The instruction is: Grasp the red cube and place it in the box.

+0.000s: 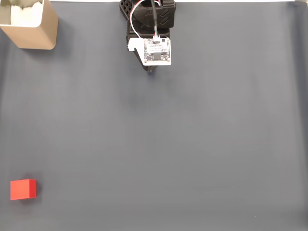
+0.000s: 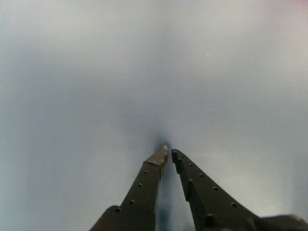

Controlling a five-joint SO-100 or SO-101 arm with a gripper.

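Note:
The red cube (image 1: 23,189) rests on the dark grey mat at the lower left of the fixed view. The tan box (image 1: 32,24) with its white inside stands at the top left corner. My arm sits folded at the top centre, its gripper (image 1: 152,70) pointing down at the mat, far from both cube and box. In the wrist view the gripper (image 2: 169,153) has its two black fingertips nearly touching, with nothing between them, just above bare mat.
The dark grey mat (image 1: 192,144) covers the whole table in the fixed view. A white circuit board (image 1: 157,50) with cables rides on the arm's wrist.

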